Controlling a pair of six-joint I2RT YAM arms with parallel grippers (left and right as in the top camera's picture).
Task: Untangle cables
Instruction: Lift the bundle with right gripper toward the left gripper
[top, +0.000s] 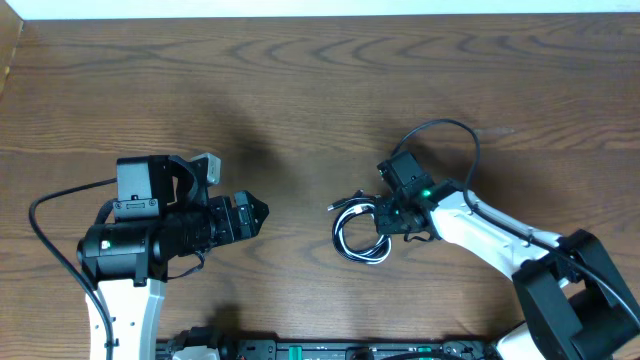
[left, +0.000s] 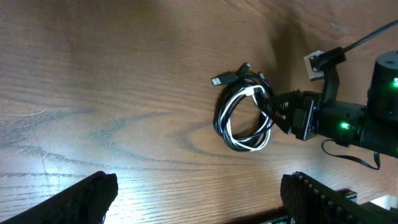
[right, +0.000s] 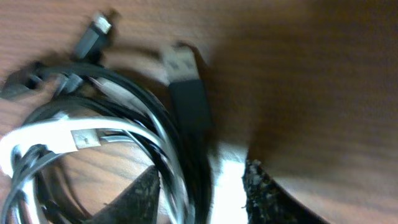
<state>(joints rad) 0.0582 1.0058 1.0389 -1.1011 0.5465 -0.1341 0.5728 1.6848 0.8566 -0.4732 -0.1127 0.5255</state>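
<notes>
Right claw (left: 273, 111) stands apart astride the cables (left: 249, 92), not yet clamped; left claw (top: 258, 213) gapes wide

The brown wooden table (top: 300, 80) is being viewed straight down from overhead. The coil of thin black and white cables (top: 360, 238) is being shared by all views, closest from the right wrist.

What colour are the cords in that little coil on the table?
Black and white cables, looped together; the left wrist view shows them best.
</notes>
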